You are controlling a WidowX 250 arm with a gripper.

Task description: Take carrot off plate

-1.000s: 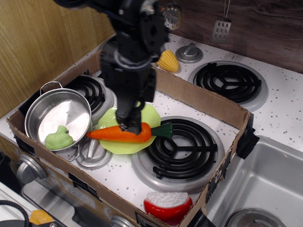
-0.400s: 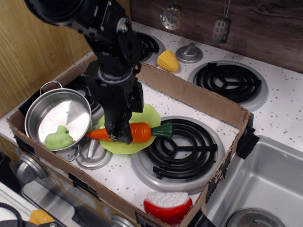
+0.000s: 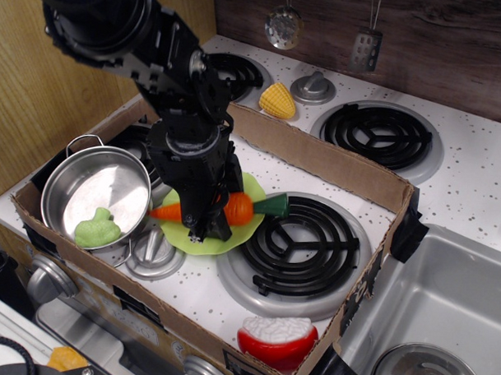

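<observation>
Right, your gripper (image 3: 206, 227) sits directly over the carrot (image 3: 237, 209), apparently clamped across its middle. The carrot lies left-to-right on the plate (image 3: 252, 188), green stem toward the burner (image 3: 302, 247), so lift straight up before moving sideways.

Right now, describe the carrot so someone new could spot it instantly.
Inside the cardboard box on the stovetop, find the lime-green plate between the steel pot and the front burner. The carrot lies across it, under the gripper: glossy orange, tapered, with a dark green stem, unlike the yellow corn behind the box.
</observation>
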